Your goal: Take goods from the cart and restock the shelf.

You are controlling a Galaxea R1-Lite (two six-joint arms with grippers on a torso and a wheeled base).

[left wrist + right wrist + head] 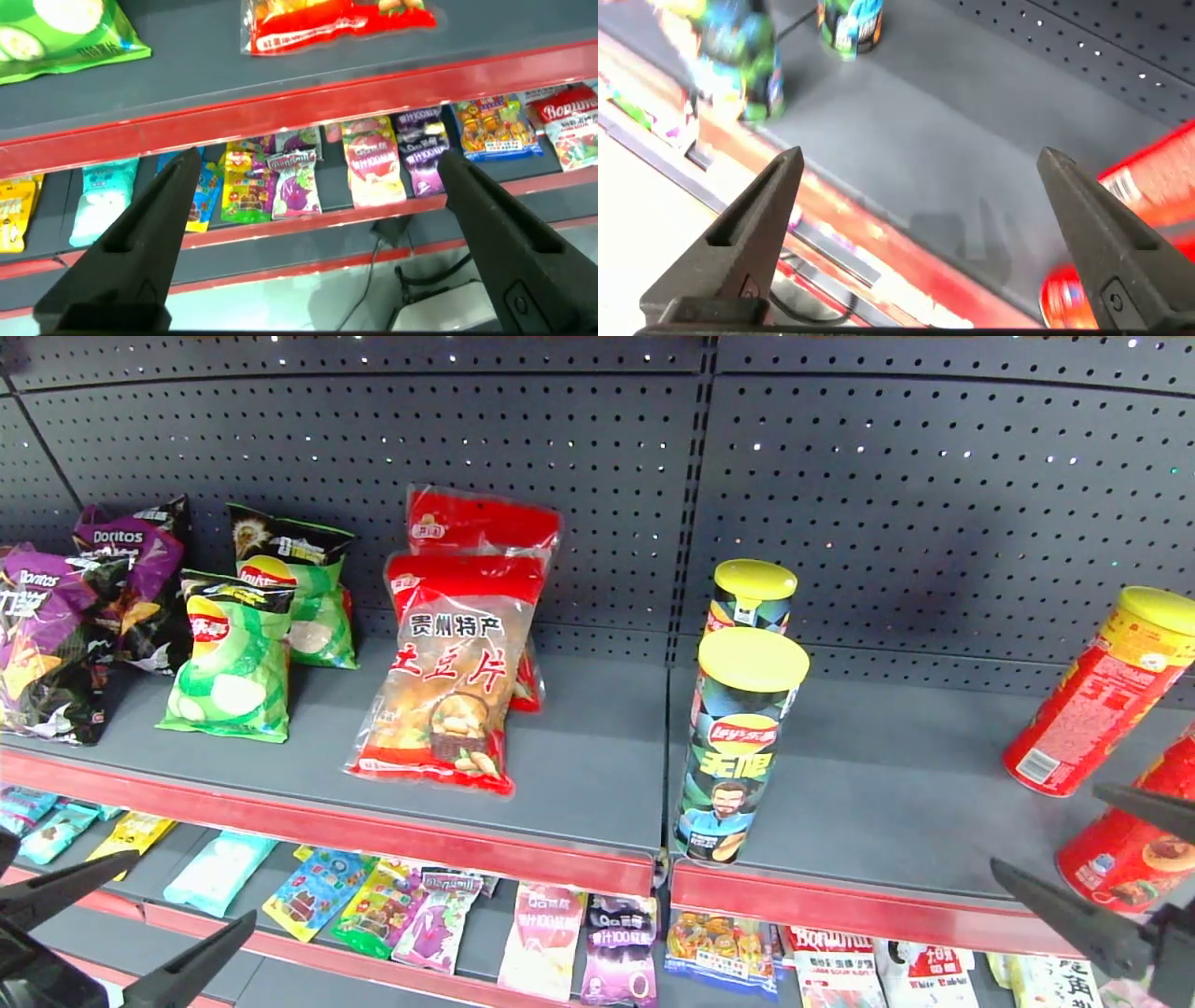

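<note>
My left gripper [191, 891] hangs open and empty in front of the lower shelves, below the upper shelf's red front edge [280, 103]. My right gripper [1046, 828] is open and empty too, just before the upper shelf [887, 784] at the right. Beside it a red can [1120, 849] stands on the shelf board, and a second red can [1092, 695] stands upright behind; both show as the red cans [1148, 177] in the right wrist view. Two dark cans with yellow lids [738, 756] stand mid-shelf, one behind the other, also seen as blurred cans [738, 56].
Left on the upper shelf lie red potato-chip bags [443, 691], green chip bags [233, 663] and purple bags [56, 635]. Bare board [952, 159] lies between the dark cans and the red cans. Small snack packets [374, 163] line the lower shelf.
</note>
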